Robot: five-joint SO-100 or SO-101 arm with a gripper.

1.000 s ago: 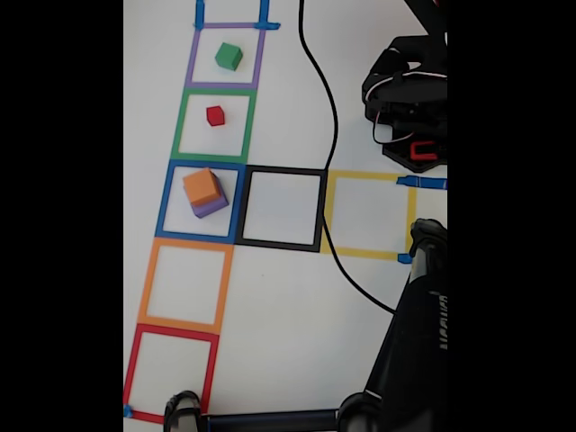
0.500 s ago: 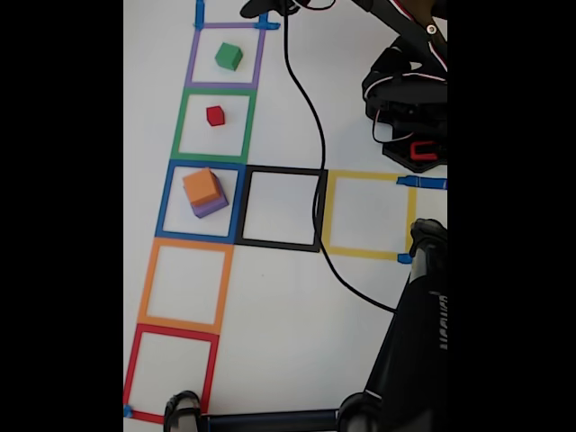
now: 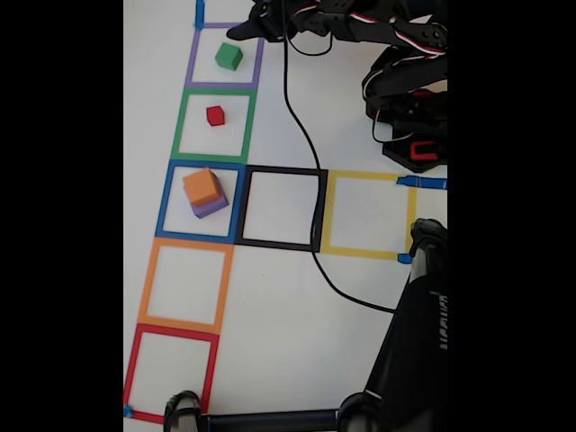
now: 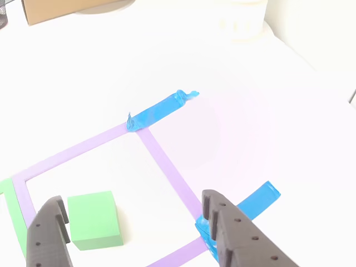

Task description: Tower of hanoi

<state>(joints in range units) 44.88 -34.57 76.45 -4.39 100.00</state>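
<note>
Purple cube (image 3: 214, 206), the biggest, sat well away from the claw (image 4: 133, 222) with the orange cube (image 3: 202, 185) stacked on it. Much nearer, the green cube (image 4: 95, 219) lay between the claw's spread fingers (image 4: 50, 233), below them and ungripped. The red cube (image 3: 215, 115) stood beyond it. Judging from this, two tiers were built; green and red remained.

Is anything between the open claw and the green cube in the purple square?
Nothing visible. In the other view the claw is open, its fingers either side of the green cube, with only bare table and purple tape nearby.
</note>
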